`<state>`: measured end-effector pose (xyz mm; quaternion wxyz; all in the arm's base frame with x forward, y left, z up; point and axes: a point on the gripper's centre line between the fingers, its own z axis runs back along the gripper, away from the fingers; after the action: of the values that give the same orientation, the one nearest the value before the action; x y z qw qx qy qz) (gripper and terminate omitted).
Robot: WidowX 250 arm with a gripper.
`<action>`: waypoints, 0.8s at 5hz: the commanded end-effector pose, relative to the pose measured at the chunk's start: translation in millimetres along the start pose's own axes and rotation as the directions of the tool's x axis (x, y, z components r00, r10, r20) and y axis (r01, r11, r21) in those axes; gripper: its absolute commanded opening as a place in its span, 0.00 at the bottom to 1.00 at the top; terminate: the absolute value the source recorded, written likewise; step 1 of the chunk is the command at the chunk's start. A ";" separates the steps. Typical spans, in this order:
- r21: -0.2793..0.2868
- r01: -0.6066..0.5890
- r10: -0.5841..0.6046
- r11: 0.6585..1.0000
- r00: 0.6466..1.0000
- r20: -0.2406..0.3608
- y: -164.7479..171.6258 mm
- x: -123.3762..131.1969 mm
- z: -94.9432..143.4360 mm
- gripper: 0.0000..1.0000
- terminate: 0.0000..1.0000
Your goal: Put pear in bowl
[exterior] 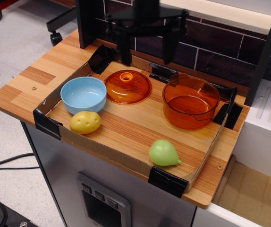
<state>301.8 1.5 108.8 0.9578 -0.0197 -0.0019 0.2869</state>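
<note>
The light-green pear (164, 152) lies on its side near the front right corner of the wooden tray, its pointed end toward the right. The light-blue bowl (83, 94) stands at the tray's left side and holds nothing. My black gripper (147, 56) hangs at the top centre, above the back of the tray between the orange lid and the orange pot. Its two fingers (125, 47) point down and stand wide apart, holding nothing. It is far from the pear.
An orange lid (127, 86) lies next to the bowl. A transparent orange pot (190, 102) stands at the back right. A bumpy yellow potato toy (85, 122) lies in front of the bowl. Low cardboard walls (102, 153) edge the tray. A dark tiled backsplash (211, 45) rises behind.
</note>
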 end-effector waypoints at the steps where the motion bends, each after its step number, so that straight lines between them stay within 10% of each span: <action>1: -0.070 0.176 -0.174 0.982 0.984 0.041 11.4 -29.9 -12.9 1.00 0.00; 4: -0.083 0.101 -0.103 0.991 0.995 -0.016 -18.1 -57.9 -55.4 1.00 0.00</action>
<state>258.4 -48.1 47.1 0.9704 -0.0566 0.0084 0.2347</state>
